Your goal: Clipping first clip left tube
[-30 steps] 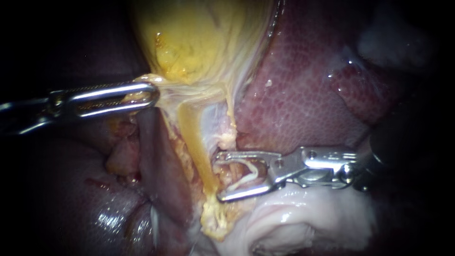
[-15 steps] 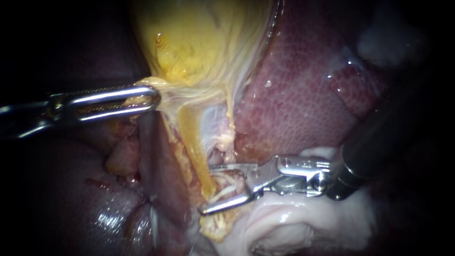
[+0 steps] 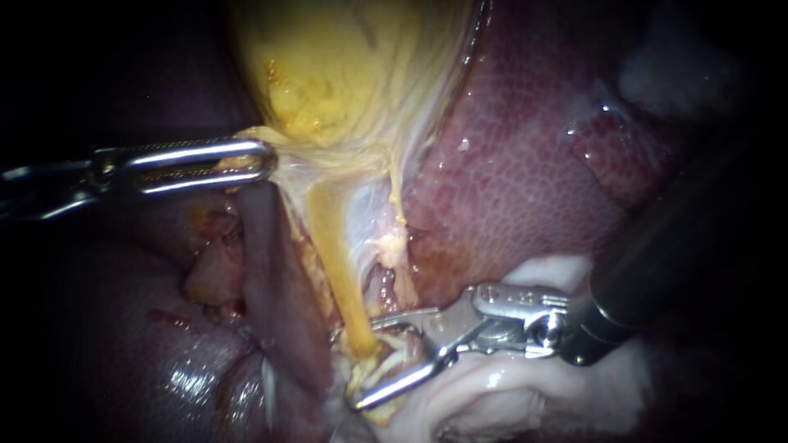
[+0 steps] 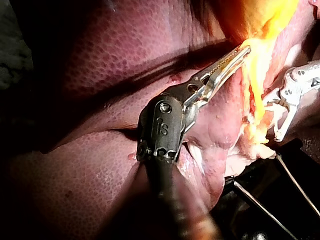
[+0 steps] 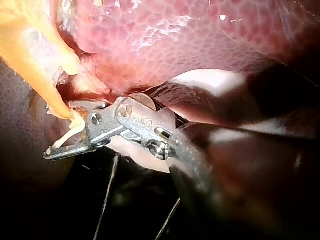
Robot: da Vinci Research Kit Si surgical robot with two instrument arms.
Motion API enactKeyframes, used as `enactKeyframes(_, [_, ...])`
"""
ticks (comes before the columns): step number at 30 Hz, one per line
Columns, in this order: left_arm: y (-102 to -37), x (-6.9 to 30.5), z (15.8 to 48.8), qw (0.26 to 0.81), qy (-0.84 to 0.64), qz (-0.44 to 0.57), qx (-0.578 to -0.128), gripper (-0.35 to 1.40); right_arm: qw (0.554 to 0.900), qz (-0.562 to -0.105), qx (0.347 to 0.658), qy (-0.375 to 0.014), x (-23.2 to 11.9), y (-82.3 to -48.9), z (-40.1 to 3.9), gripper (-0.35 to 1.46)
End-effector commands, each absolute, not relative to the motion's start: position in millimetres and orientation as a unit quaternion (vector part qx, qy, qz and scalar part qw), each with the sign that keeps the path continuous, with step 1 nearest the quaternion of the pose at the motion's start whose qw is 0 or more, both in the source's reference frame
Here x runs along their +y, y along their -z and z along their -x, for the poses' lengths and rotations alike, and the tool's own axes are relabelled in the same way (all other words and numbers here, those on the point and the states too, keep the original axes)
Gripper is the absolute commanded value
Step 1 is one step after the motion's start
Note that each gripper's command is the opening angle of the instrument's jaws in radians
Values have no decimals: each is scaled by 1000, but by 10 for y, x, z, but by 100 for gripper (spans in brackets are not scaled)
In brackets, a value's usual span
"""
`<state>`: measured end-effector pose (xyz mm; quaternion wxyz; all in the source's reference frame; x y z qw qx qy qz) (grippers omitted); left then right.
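**Endoscope view.** The left instrument [image 3: 263, 160] comes in from the left. Its pincer is closed on the bottom end of the yellow gallbladder [image 3: 328, 74] and holds it out to the side. The left tube [image 3: 336, 262] is the yellow one. It is long and thin, and it runs from the gallbladder down, leaning a little toward the right instrument [image 3: 361, 365]. That pincer is wide open at the low end of the tube, with one jaw on each side. The red liver [image 3: 525, 180] lies behind.

I think the step in hand is getting the open pincer around the tube. No clip is on the tube yet. Next, the pincer should slide on until the tube sits deep between the jaws and lies across them. Then it can squeeze.

**Left wrist view.** The left instrument [image 4: 242, 50] has its pincer closed on yellow tissue at its tip. The left tube [image 4: 255, 95] runs away from that tip toward the right instrument [image 4: 267, 120], which gapes open beside it.

**Right wrist view.** The right instrument [image 5: 60, 132] is open. The end of the left tube [image 5: 42, 75] touches its upper jaw. A thin white piece shows between the jaws. I cannot tell if it is a clip.
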<state>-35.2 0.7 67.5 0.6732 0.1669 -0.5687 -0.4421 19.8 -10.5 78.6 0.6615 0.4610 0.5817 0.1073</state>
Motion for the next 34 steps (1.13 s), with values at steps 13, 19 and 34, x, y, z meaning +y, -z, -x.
enactKeyframes(13, [-659,-7,379,673,433,-177,-573,-35,665,-459,577,-121,-103,-805,-204,25])
enactKeyframes(19, [-658,-8,378,673,433,-177,-573,-35,671,-472,560,-115,-98,-811,-197,-35])
enactKeyframes(34, [-656,-9,376,674,433,-178,-572,-35,671,-472,560,-114,-96,-813,-194,-35])
